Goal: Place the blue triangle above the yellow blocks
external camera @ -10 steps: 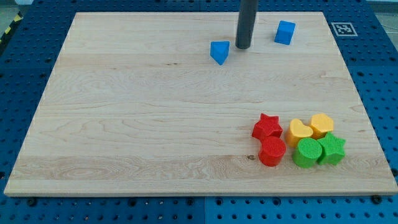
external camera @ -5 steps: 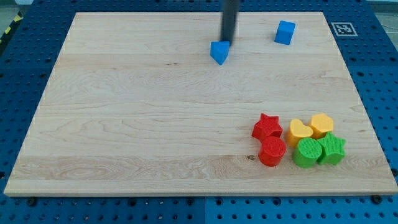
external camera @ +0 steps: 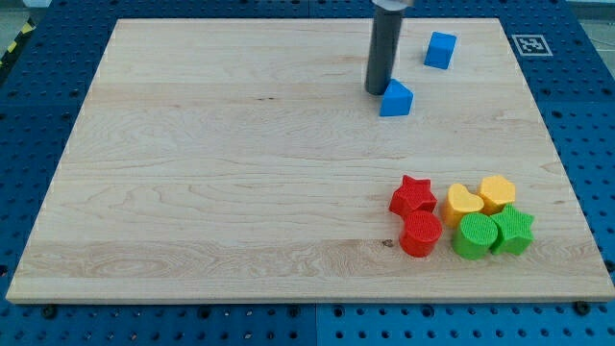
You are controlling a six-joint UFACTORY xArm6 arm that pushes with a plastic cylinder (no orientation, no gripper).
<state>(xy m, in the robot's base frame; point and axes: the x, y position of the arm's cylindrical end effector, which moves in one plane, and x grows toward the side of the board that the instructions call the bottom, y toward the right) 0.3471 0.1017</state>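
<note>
So the blue triangle (external camera: 396,99) is sitting in the upper middle of the wooden board (external camera: 192,173), a bit toward the view's right. My tip (external camera: 376,91) is right at its upper-left side, pretty much touching it as far as I can tell, though the rod's own width makes the exact contact spot hard to see. No fingers on this rig at all, just a plain dark rod, so there's nothing to be apart or together. The rod's top runs out of the picture at the view's top edge, so the rest of the arm isn't visible.

The two yellow blocks are down at the lower right, well apart from the triangle. One is a yellow heart (external camera: 463,202); the other yellow block (external camera: 498,191) looks rounded-ish, can't really pin down its shape. They're touching each other.

Packed around them: a red star (external camera: 413,195) just left of the heart, a red cylinder (external camera: 420,234) below the star, a green cylinder (external camera: 476,235) under the heart, and a green star (external camera: 513,229) at the right end, partly tucked behind the green cylinder.

A blue cube (external camera: 441,50) sits near the view's top, up and to the right of the triangle. There's a black-and-white marker tag (external camera: 528,44) at the board's top right corner, too small to read.
</note>
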